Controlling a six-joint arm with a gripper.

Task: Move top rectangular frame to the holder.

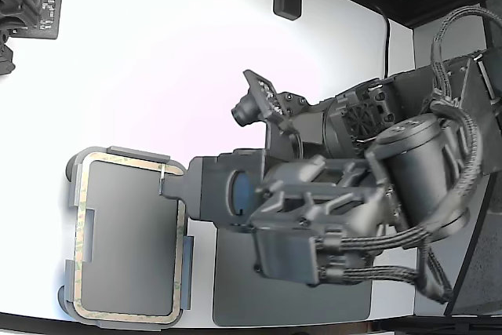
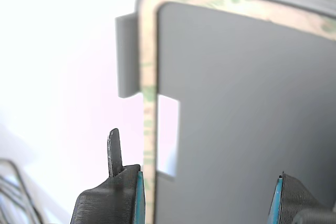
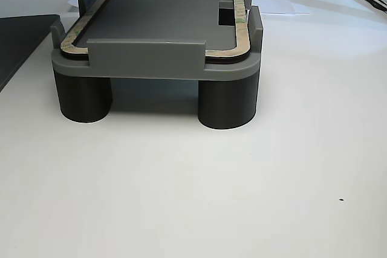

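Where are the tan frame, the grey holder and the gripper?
tan frame (image 1: 78, 225): exterior view, its long side at the view's left.
grey holder (image 3: 145, 58): other view, its near edge tab.
gripper (image 2: 207, 200): wrist view, the gap between its jaws.

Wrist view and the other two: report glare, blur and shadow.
Wrist view: table blown out white, frame and holder soft, fingertips sharper. Exterior view: table glares pinkish white around the holder. Other view: even light, soft shadow under the holder.
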